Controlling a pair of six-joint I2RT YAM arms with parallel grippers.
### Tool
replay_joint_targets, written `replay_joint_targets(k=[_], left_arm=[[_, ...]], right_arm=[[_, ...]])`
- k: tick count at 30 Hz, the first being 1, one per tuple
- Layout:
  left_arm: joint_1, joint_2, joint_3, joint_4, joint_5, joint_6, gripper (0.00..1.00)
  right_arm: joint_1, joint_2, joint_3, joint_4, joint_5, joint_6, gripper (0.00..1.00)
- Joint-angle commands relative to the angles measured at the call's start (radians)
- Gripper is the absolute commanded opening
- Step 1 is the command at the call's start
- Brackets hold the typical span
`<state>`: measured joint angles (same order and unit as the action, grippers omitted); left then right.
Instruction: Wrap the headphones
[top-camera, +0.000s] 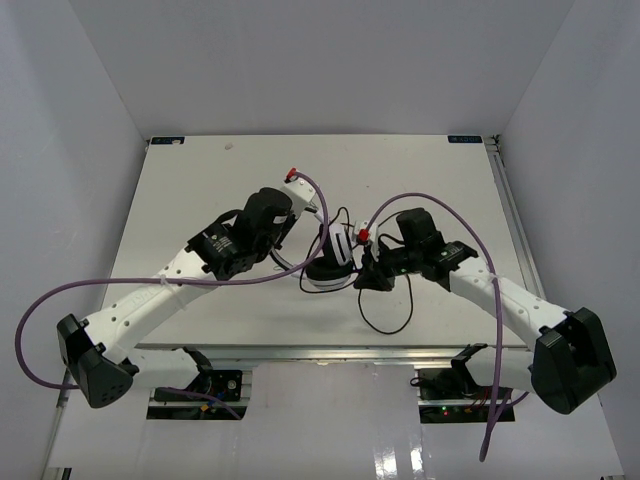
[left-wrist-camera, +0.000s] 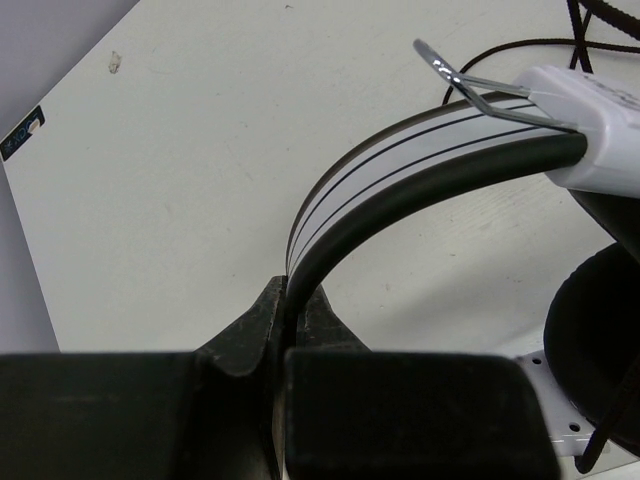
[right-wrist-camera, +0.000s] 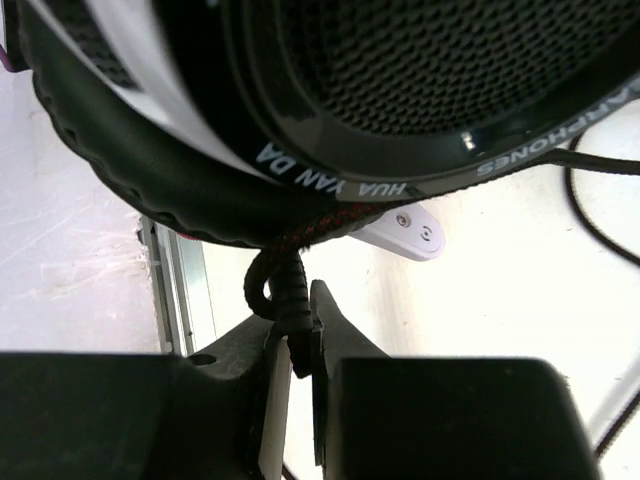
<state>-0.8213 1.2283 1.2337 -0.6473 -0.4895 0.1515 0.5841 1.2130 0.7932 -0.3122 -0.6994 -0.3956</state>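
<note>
Headphones (top-camera: 330, 262), white and black plastic, are held up over the middle of the flat white table (top-camera: 200, 200) between the two arms. The left gripper (left-wrist-camera: 290, 300) has its jaws pressed tight on the white striped headband (left-wrist-camera: 400, 170). The right gripper (right-wrist-camera: 295, 305) pinches the dark braided cord (right-wrist-camera: 283, 275) just under a round black ear cup (right-wrist-camera: 420, 90).
</note>
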Motion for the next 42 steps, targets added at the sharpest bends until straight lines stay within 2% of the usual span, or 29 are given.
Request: replay_joint_targets(k=[1,2,7,9,12,17,19,31,42], left_arm=[[0.01,-0.056,-0.01,0.061,0.009,-0.032,0.0],[0.011,-0.057,-0.013,0.061,0.009,-0.032,0.0],[0.014,-0.066,-0.035,0.066,0.019,-0.045,0.0],[0.016,-0.068,-0.041,0.069,0.02,-0.049,0.0],[0.016,-0.075,-0.053,0.07,0.02,-0.055,0.0],[0.019,-0.085,-0.065,0.07,0.019,-0.054,0.0],[0.019,-0.086,-0.069,0.07,0.017,-0.046,0.0],[0.022,-0.104,-0.152,0.072,0.028,-0.041,0.0],[0.021,-0.116,-0.163,0.074,0.026,-0.042,0.0]], right_arm=[[-0.038,-0.039,0.09,-0.074,-0.054,-0.087,0.08],[-0.042,-0.041,0.098,-0.092,-0.068,-0.106,0.08],[-0.051,-0.042,0.098,-0.113,-0.096,-0.128,0.23],[-0.053,-0.038,0.098,-0.115,-0.101,-0.131,0.25],[-0.061,-0.038,0.101,-0.121,-0.116,-0.136,0.23],[-0.069,-0.032,0.096,-0.138,-0.121,-0.162,0.1],[-0.075,-0.036,0.105,-0.152,-0.127,-0.175,0.08],[-0.174,-0.073,0.159,-0.201,-0.2,-0.211,0.08],[-0.225,-0.044,0.186,-0.268,-0.366,-0.248,0.1]])
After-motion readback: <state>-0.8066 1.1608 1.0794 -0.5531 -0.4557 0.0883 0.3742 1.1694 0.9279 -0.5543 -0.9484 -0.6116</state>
